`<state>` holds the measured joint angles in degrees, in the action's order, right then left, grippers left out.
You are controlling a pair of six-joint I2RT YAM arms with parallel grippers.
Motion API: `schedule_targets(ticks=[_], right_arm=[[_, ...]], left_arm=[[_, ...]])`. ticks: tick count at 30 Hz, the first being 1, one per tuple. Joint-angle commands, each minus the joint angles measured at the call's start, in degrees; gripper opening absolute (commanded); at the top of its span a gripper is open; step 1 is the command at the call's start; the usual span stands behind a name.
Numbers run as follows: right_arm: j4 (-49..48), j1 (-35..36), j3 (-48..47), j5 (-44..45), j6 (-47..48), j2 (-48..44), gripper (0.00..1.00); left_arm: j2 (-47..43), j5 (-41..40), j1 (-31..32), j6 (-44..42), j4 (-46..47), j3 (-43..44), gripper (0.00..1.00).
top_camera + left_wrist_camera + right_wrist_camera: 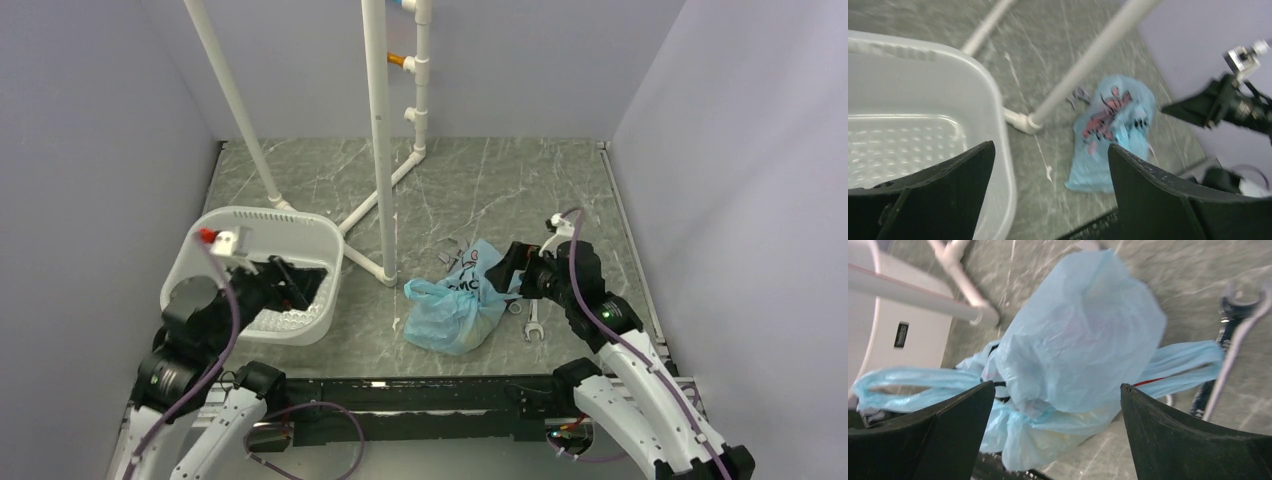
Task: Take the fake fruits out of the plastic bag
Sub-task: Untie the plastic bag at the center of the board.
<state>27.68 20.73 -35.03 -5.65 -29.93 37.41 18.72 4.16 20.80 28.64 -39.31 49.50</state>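
Light-blue crinkly plastic bag [462, 300] lies bunched on the grey marble table [480, 180] near the white pipe frame [380, 150], right gripper [1057, 386] spread wide just over it, gripping nothing, left gripper [1050, 146] also wide open and empty above the white basket [300, 225] rim.

left hand [297, 283] tilted downward, fingers wide apart, right hand [511, 268] reaching leftward, fingers wide apart
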Motion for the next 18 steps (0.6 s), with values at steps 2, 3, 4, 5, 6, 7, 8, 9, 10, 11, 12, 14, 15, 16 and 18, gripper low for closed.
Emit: schedule_targets(ticks=[2,3,4,5,6,7,8,9,10,11,12,14,15,16,18], right_arm=[[-5.39,0.27,-0.59,-16.97,3.05,4.01,1.0],[-6.03,0.35,-0.46,-18.37,2.97,4.99,1.0],[-6.93,0.41,-0.28,-19.53,2.7,5.78,1.0],[-7.84,0.43,0.06,-20.38,2.47,6.63,1.0],[-8.49,0.76,0.13,-20.84,2.19,7.5,1.0],[-8.92,1.25,0.08,-20.96,2.04,8.35,0.99],[-9.33,2.01,-0.03,-20.88,1.83,9.71,0.99],[-9.86,3.06,-0.08,-20.32,1.55,10.54,0.98],[-10.37,4.44,-0.15,-19.21,0.97,11.28,0.97],[-10.87,5.66,-0.01,-17.86,0.47,11.75,0.96],[-11.54,6.88,0.03,-16.27,-0.01,12.2,0.95],[-11.98,9.27,-0.08,-13.85,-1.05,13.17,0.93],[-12.12,10.1,-0.28,-12.69,-1.79,13.82,0.9],[-12.28,10.99,-0.39,-12.27,-2.04,14.35,0.88],[-13.06,12.72,-0.61,-10.97,-3.17,15.41,0.85]], left_arm=[[9.4,24.13,0.23,-2.46,8.54,-0.81,0.85],[10.88,26.49,0.74,-2.12,10.8,-1.4,0.85],[12.15,27.48,1.85,-1.82,12.52,-1.9,0.84],[13.26,26.88,4.21,-1.87,13.92,-2.07,0.83],[15.02,23.95,7.46,-2.15,14.69,-2.08,0.83],[16.56,20.76,11.38,-2.68,15.07,-1.82,0.83],[18.71,16.5,17.74,-3.24,15.08,-1.24,0.84],[21.05,11.86,22.99,-3.78,14.73,-0.41,0.84],[23.32,6.05,28.09,-4.31,14.44,0.58,0.84],[25.71,0.77,32.81,-4.9,14.4,1.52,0.84],[27.8,-3.14,36.63,-5.31,14.43,2.35,0.84],[30.94,-8.79,41.47,-4.81,16.09,2.99,0.83],[32.07,-10.63,43.0,-4.19,17.96,2.63,0.82],[33.29,-12.48,44.23,-3.42,19.13,2.45,0.81],[35.78,-17.91,46.59,-1.16,19.76,2.53,0.81]])
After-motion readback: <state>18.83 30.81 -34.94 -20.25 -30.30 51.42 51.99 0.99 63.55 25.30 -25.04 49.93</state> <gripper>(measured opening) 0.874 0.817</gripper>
